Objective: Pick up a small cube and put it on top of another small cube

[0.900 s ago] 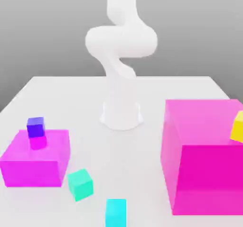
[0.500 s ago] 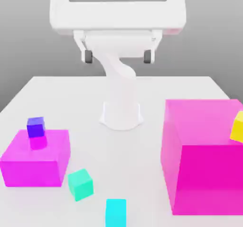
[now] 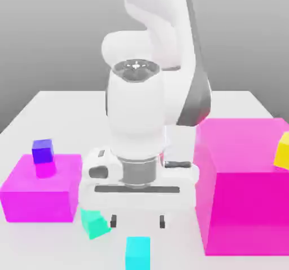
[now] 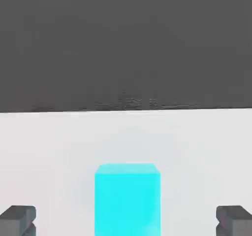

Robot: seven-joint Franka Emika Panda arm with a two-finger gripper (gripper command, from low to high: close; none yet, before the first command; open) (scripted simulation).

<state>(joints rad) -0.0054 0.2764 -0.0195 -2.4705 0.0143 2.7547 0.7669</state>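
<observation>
The bulky white robot arm has a smooth, faintly glossy plastic-looking shell, with a darker grey metallic ring above the hand. The small bright cyan cube looks flat, matt and textureless. The large translucent magenta block seems glassy and see-through. The pale white table is smooth and matt.

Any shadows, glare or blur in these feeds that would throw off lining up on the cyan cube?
Exterior view: flat, even light, no glare; the arm hides part of the mint-teal cube, while the cyan cube is crisp and unshadowed. Hand view: the cube's edges are clean between the open gripper fingertips, on a plain white table.
</observation>
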